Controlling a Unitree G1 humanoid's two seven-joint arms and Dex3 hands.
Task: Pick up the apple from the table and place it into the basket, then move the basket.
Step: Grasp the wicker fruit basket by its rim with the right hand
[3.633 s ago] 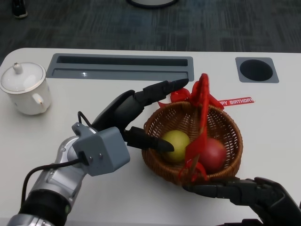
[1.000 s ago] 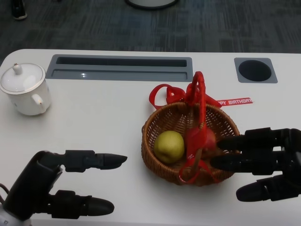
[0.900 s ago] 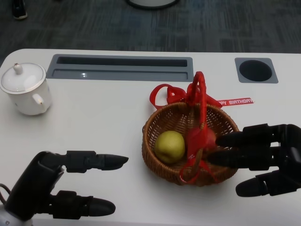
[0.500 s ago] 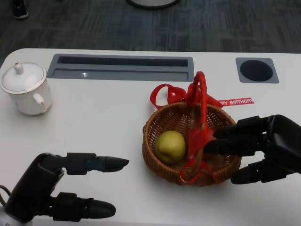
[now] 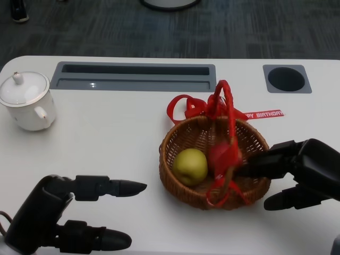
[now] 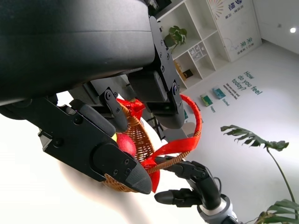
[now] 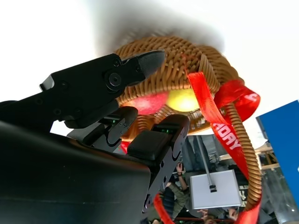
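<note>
Left hand (image 5: 58, 220) sits at the table's near edge, toward the near left corner: fingers spread and pointing right, nothing in them, well apart from the basket. Right hand (image 5: 300, 172) is at the near right, fingers extended against the wicker basket's (image 5: 180, 183) right rim; upper fingers reach over the rim, lower one lies outside the wall (whether they actually clamp the rim I cannot tell). Basket stands on the white table (image 5: 106, 133) right of centre, nearer the near edge than the far one. Red apple (image 5: 223, 155) is inside it, right half, partly behind the ribbon-wrapped handle (image 5: 229, 114); a yellow-green apple (image 5: 189, 166) lies just beside it, left half. Red ribbon (image 5: 183, 106) trails off the far rim onto the table, printed "BIRTHDAY" end pointing right. Further back: white lidded teapot (image 5: 25, 101) near the left edge, a long grey recessed slot (image 5: 133, 77) along the far edge, and a round hole (image 5: 286, 78) near the far right corner.
</note>
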